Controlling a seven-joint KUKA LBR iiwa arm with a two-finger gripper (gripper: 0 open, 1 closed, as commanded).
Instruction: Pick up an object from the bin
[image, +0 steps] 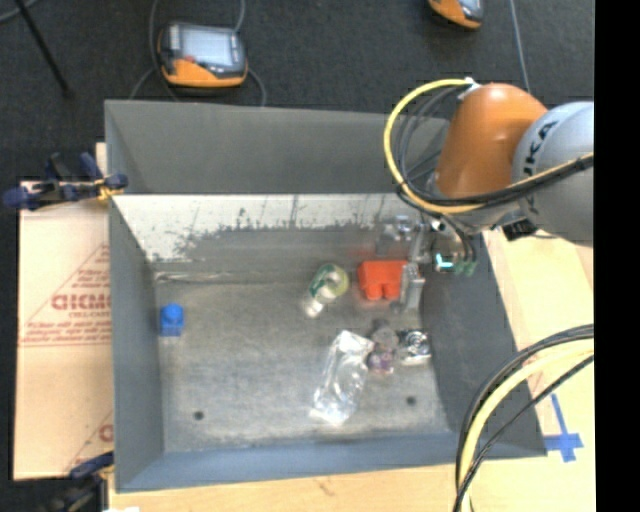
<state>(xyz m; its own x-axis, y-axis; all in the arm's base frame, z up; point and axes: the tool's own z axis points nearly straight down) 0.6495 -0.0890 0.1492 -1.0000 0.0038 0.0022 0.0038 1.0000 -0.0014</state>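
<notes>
Bin (240, 370): orange block (380, 279), bottle (326, 286), bag (340, 378)

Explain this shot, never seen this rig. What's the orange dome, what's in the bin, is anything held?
One camera looks down on a grey metal bin from above. The orange dome is a cover on the robot arm, which reaches in from the right. Its gripper hangs beside an orange-red block near the back wall; whether it grips anything can't be told. Also in the bin: a small blue block at left, a green-and-white bottle-like thing, a crumpled clear plastic bag, a purplish bit and a shiny bit.
</notes>
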